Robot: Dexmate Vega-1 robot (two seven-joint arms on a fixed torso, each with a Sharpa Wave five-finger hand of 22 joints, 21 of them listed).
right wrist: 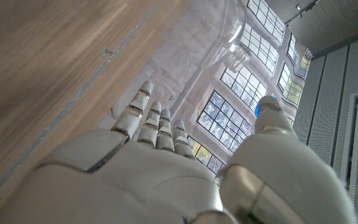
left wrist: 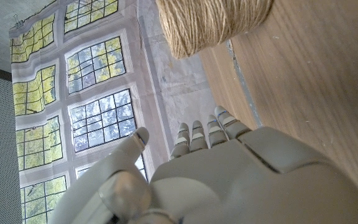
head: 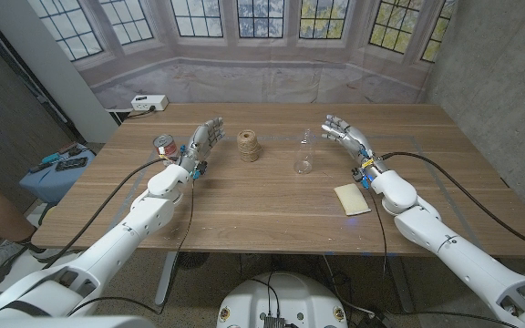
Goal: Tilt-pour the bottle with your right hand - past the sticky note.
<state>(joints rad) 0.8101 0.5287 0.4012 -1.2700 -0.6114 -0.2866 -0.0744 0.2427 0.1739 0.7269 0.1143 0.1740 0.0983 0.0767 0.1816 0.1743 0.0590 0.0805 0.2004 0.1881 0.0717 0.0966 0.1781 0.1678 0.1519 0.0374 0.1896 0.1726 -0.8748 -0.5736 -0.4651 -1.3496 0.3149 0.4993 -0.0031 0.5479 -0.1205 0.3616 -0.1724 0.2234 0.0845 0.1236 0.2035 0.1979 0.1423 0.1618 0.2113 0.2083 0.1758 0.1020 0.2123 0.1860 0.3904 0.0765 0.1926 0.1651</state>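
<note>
Tabletop [head: 262, 205]: wood-grain planks, matte, rectangular; far edge meets a printed backdrop of mullioned windows [head: 244, 23].

Left hand [head: 200, 143]: pale grey moulded shell, fingers straight and apart, holding nothing, raised over the tabletop's left part between the tin and the twine.

Right hand [head: 346, 135]: same grey shell, fingers spread and empty, lifted over the tabletop. It stands just right of the bottle, apart from it, no contact.

Bottle [head: 304, 152]: clear plastic, upright near the tabletop's middle, narrow neck on top. Transparent, so its outline is faint; contents cannot be made out. In the right wrist view only its blurred neck [right wrist: 232, 46] shows beyond the fingertips [right wrist: 145, 90].

Twine spool [head: 249, 146]: coarse tan fibre wound in a stubby cylinder, left of the bottle.

Sticky note [head: 352, 199]: pale yellow, flat square, near side of the right hand, close to the forearm.

Tin [head: 163, 147]: small, round, reddish label unreadable, partly hidden by the left hand.
</note>
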